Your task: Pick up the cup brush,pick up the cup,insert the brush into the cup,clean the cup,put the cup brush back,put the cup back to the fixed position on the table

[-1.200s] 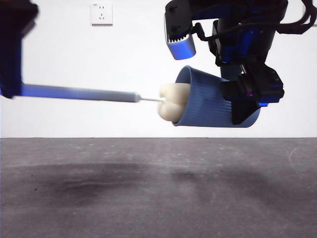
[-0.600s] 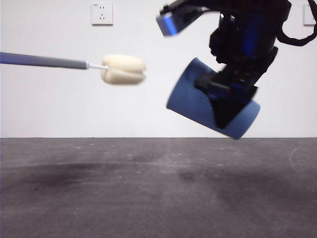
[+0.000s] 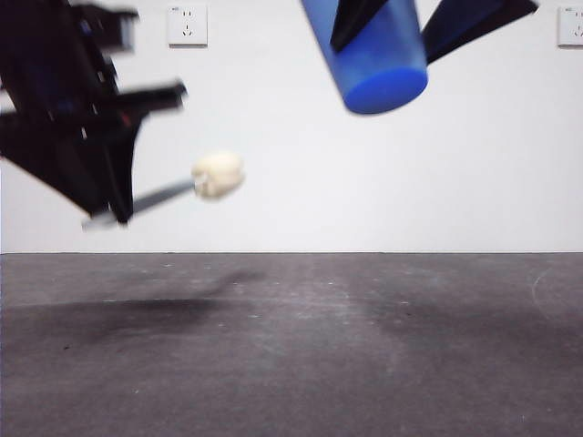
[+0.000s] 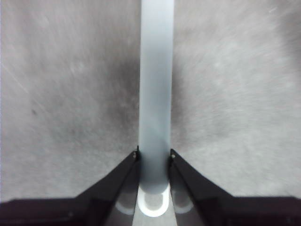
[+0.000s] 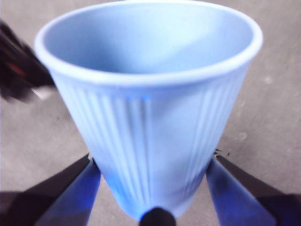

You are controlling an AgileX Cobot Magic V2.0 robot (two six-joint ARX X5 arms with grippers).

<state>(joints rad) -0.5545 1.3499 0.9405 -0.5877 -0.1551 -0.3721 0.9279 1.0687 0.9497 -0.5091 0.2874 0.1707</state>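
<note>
Left claw [image 4: 154,157]: pinching the cup brush [image 4: 155,94] by its grey handle, one black jaw on each side, the white looped end sitting between the jaw bases. In the front view this claw [image 3: 109,214] is the dark blurred mass at the left, well above the bench [image 3: 291,355]. The handle slopes up from it to the cream sponge head [image 3: 218,175], which hangs in the air, touching nothing.

Right claw [image 5: 153,188]: pinching the cup [image 5: 150,108] across its ribbed lower wall, jaws pressed on opposite sides near the narrow base. Wrist view shows the open mouth and smooth rim band tilted toward the camera; inside looks bare. In the front view the cup [image 3: 369,50] is at the top edge, right of centre, tilted, with its flat base toward the camera and lower than the rest; black jaw tips flank it.

Brush head and cup are well apart. Wall socket [image 3: 187,25] on the white back wall.
</note>
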